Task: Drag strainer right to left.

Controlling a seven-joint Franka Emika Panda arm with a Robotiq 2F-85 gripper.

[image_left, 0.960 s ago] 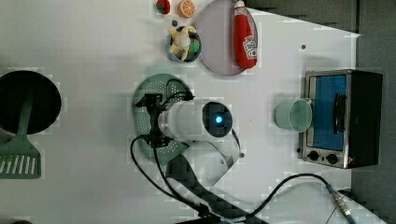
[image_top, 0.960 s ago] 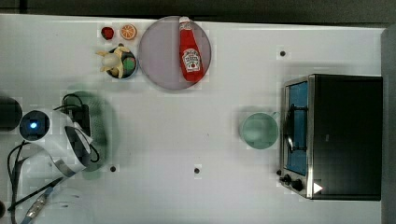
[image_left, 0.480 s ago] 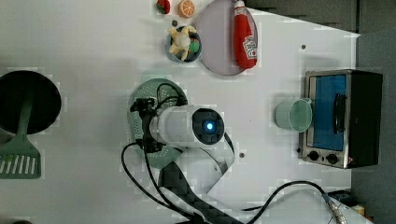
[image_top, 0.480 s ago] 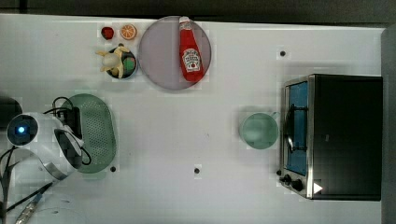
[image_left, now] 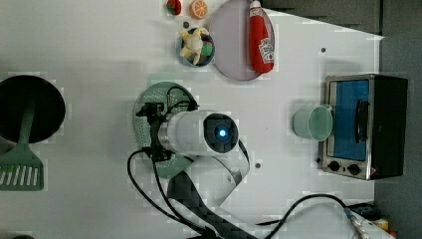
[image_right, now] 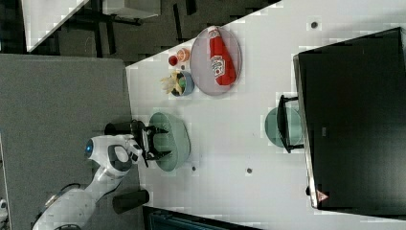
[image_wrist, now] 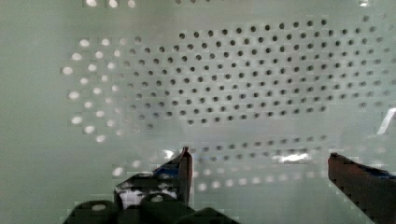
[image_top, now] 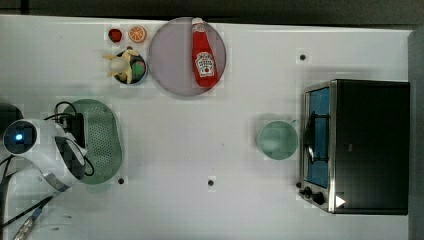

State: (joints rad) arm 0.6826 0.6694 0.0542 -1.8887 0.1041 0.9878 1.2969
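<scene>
The strainer (image_top: 102, 142), a pale sage-green oval with a dotted bottom, lies flat on the white table near the top view's left edge. My gripper (image_right: 154, 142) hangs over the strainer's outer side, its black fingers spread apart above the bowl. In the wrist view the perforated bottom of the strainer (image_wrist: 243, 88) lies close below, and the open gripper (image_wrist: 259, 156) holds nothing between its two dark fingertips. From the left view, the white arm covers much of the strainer (image_left: 144, 107).
A pale-green cup (image_top: 276, 140) stands beside the toaster oven (image_top: 360, 145) at the top view's right. At the back are a lilac plate (image_top: 172, 57) with a ketchup bottle (image_top: 204, 55), a small bowl (image_top: 129, 67) and toy fruits. A black pan and spatula (image_left: 22, 164) lie at the left view's left.
The arm has shifted toward the top view's left, uncovering more of the strainer. The strainer has also moved a little to the left. The fingers remain open.
</scene>
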